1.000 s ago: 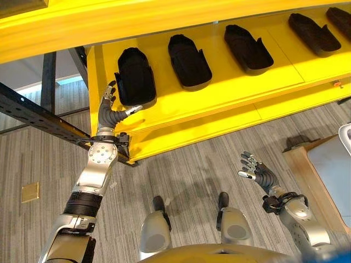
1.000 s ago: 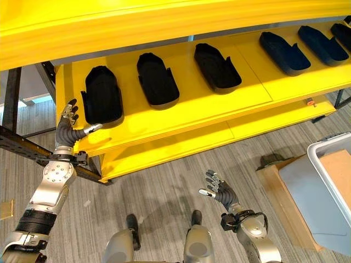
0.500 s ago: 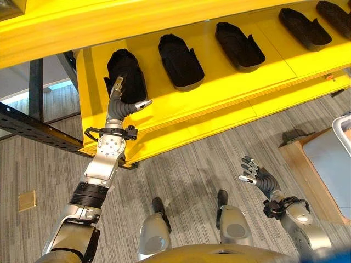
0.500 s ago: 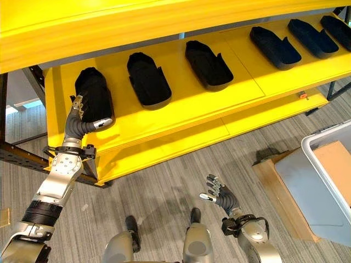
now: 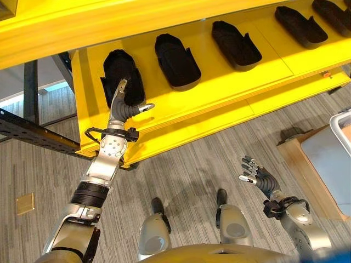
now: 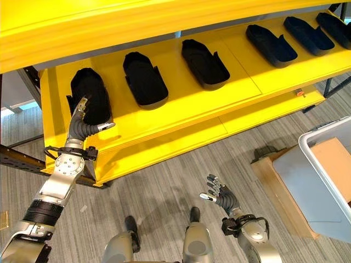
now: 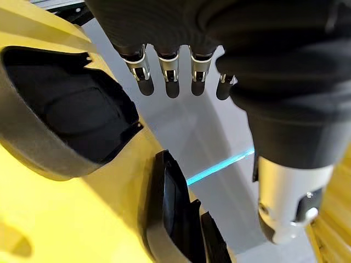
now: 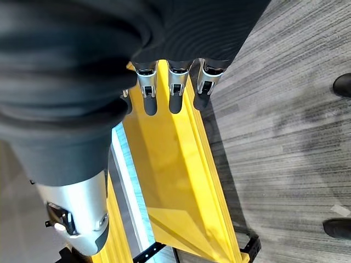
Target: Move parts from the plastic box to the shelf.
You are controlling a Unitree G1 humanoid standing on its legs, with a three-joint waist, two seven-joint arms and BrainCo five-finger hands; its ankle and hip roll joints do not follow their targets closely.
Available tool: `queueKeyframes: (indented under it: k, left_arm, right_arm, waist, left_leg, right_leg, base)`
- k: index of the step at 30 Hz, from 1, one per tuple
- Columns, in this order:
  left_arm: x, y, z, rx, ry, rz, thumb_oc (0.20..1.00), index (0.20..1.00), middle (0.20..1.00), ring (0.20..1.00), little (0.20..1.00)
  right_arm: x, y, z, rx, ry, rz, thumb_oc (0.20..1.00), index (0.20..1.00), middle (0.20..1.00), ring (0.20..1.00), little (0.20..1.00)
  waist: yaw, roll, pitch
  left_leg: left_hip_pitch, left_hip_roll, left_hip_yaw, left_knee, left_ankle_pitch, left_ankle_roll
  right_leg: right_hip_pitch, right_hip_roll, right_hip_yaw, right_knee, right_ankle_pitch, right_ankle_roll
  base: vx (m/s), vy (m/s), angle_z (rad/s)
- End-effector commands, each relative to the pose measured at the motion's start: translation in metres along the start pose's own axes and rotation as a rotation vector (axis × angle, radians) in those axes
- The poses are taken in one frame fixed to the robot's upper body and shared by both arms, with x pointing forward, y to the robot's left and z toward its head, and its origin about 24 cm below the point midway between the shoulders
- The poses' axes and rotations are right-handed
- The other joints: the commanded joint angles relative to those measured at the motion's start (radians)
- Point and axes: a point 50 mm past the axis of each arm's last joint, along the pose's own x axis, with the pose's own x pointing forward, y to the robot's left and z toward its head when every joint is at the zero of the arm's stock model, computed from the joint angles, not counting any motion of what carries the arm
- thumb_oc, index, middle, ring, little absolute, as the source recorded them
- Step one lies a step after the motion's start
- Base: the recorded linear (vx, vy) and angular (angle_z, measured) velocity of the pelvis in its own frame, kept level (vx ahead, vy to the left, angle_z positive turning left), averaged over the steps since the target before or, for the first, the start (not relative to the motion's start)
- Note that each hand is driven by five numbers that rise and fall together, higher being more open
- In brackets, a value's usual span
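Observation:
Several black moulded parts lie in a row on the yellow shelf (image 5: 219, 87). The leftmost part (image 5: 120, 68) has my left hand (image 5: 124, 105) raised at its near end, fingers straight and thumb spread, holding nothing. I cannot tell whether the fingers touch it. In the left wrist view that part (image 7: 60, 126) shows past the straight fingers (image 7: 167, 76), with the second part (image 7: 175, 219) beside it. My right hand (image 5: 258, 176) hangs low over the floor, open and empty. The grey plastic box (image 6: 329, 181) stands at the far right.
A yellow board (image 5: 137, 22) overhangs the shelf from above. A black steel rack beam (image 5: 33, 131) crosses at the left. The box rests on a wooden board (image 5: 299, 164). A brass plate (image 5: 24, 203) is set in the striped grey floor.
My left hand has moved rightward from the part's left corner to its near end. The view has shifted a little. The right hand has hardly moved.

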Motion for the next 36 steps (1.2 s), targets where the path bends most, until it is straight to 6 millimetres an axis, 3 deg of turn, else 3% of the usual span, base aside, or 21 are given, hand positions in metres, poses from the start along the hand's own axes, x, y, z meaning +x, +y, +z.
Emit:
queueKeyframes:
  k: [1, 12, 36]
  left_arm:
    - [0.005, 0.011, 0.006, 0.113, -0.061, 0.018, 1.0, 1.0, 1.0, 1.0, 1.0]
    - [-0.003, 0.014, -0.006, 0.315, -0.047, -0.044, 1.0, 1.0, 1.0, 1.0, 1.0]
    - [-0.017, 0.012, -0.041, 0.474, 0.091, -0.133, 1.0, 1.0, 1.0, 1.0, 1.0]
  right_arm:
    - [-0.011, 0.0, 0.015, 0.001, -0.093, -0.008, 1.0, 1.0, 1.0, 1.0, 1.0]
    - [-0.012, 0.0, 0.014, -0.008, -0.093, -0.007, 1.0, 1.0, 1.0, 1.0, 1.0]
    - [-0.014, -0.005, 0.022, -0.035, -0.11, -0.021, 1.0, 1.0, 1.0, 1.0, 1.0]
  waist:
    - [0.013, -0.015, -0.03]
    - [0.019, -0.015, -0.013]
    - [0.019, -0.019, 0.025]
  left_leg:
    - [-0.042, 0.073, -0.032, 0.056, 0.006, -0.038]
    - [-0.049, 0.072, -0.035, 0.072, -0.002, -0.037]
    - [-0.071, 0.072, -0.035, 0.083, 0.0, -0.035]
  right_leg:
    - [0.02, -0.065, -0.002, 0.056, -0.07, 0.053]
    - [0.016, -0.066, 0.001, 0.069, -0.075, 0.053]
    - [-0.023, -0.068, 0.018, 0.096, -0.076, 0.051]
  base:
    - [0.0, 0.0, 0.0]
    - [0.0, 0.0, 0.0]
    - [0.0, 0.0, 0.0]
